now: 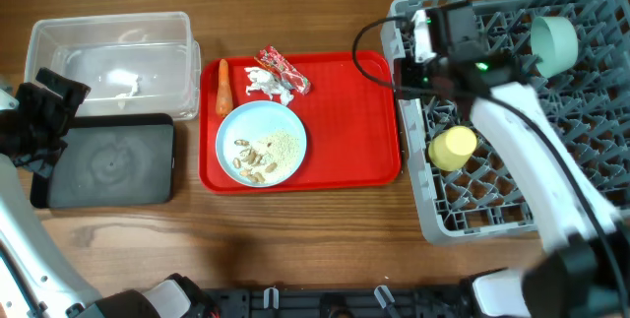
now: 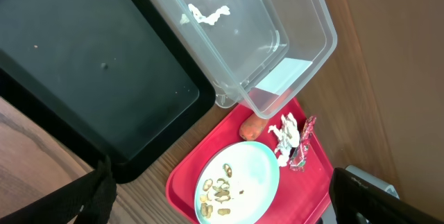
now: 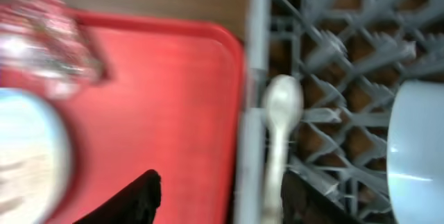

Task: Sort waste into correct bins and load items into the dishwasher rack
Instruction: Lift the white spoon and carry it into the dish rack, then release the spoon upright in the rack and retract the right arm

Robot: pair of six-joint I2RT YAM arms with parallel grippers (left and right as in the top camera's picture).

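The light blue plate [image 1: 261, 143] with seeds and grains [image 1: 266, 153] sits on the red tray, with the carrot [image 1: 222, 87], tissue [image 1: 262, 84] and wrapper [image 1: 285, 70] behind it. The left wrist view shows the plate [image 2: 239, 182], carrot [image 2: 253, 127] and tissue [image 2: 288, 137]. My left gripper [image 1: 44, 126] [image 2: 229, 203] is open and empty over the left end of the black tray [image 1: 113, 160]. My right gripper [image 1: 423, 37] [image 3: 218, 196] is open over the left wall of the rack [image 1: 512, 101]. The white spoon [image 3: 281, 127] lies inside that wall. The mint bowl [image 1: 554, 44] and yellow cup [image 1: 453, 148] are in the rack.
The clear tub [image 1: 108, 57] [image 2: 277, 44] holds a white scrap [image 2: 208, 12]. The red tray [image 1: 345, 111] lies between the bins and the rack. A pale blue bowl [image 3: 420, 148] sits in the rack to the right of the spoon.
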